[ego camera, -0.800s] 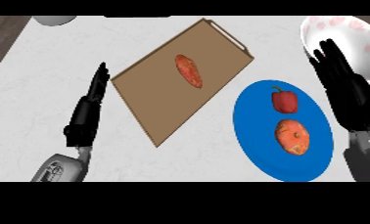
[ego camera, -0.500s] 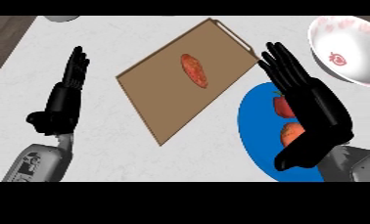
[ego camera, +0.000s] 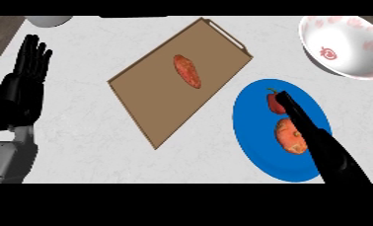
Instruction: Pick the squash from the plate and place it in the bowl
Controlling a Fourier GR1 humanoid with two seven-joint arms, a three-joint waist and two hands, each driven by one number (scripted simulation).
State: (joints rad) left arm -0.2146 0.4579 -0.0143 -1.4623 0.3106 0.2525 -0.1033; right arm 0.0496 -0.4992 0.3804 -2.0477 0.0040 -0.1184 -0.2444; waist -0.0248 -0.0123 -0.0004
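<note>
An orange, lumpy squash [ego camera: 289, 135] lies on the blue plate [ego camera: 255, 136] at the lower right. Beside it on the plate is a red bell pepper [ego camera: 275, 101]. My right hand [ego camera: 320, 141] reaches over the plate from the lower right, fingers straight, covering the squash's right side and touching the pepper's edge. It holds nothing. The white bowl [ego camera: 342, 45] with red marks stands at the upper right. At the left edge my left hand [ego camera: 22, 84] rests open, fingers up.
A brown cutting board [ego camera: 157, 96] lies tilted in the middle with an orange-red sweet potato [ego camera: 187, 71] on it. A grey round object [ego camera: 50, 20] peeks in at the top left. The counter top is pale marble.
The view has shifted. My right hand went from upright beside the plate to stretched low over the plate, above the squash. The left hand stays open at the left.
</note>
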